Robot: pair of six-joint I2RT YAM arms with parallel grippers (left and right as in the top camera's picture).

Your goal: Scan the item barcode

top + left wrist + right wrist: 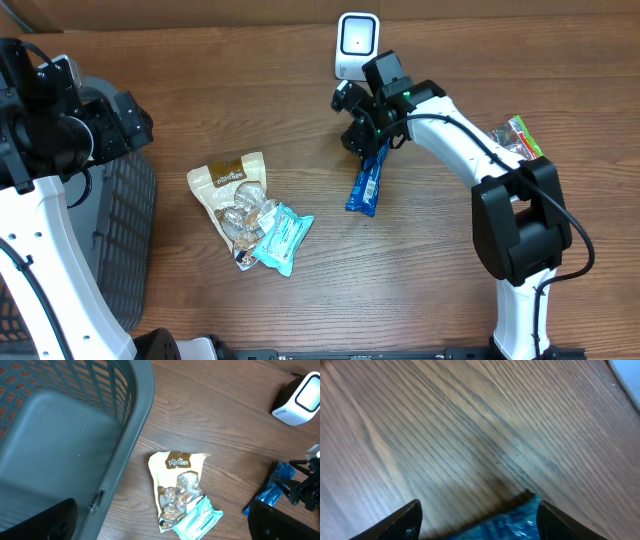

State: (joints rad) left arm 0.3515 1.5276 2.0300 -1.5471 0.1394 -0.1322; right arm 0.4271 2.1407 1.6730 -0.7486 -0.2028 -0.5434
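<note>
Overhead shows the blue packet (363,186) lying flat on the wooden table (420,290), its long axis running from under the right gripper (362,138), whose jaws stand spread and empty over its far end, back toward the robot, scanner (355,45) just beyond, bare wood around, left gripper (162,522) likewise agape far off beside the basket (130,230).

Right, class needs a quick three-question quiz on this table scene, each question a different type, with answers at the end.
1. True or false: the blue packet lies inside the grey basket.
2. What overlaps the tan snack bag? A) teal packet B) a spoon C) a cup
3. Fill in: the fingers of the right hand stand ____.
Key: 1 false; 2 A; 3 open.
</note>
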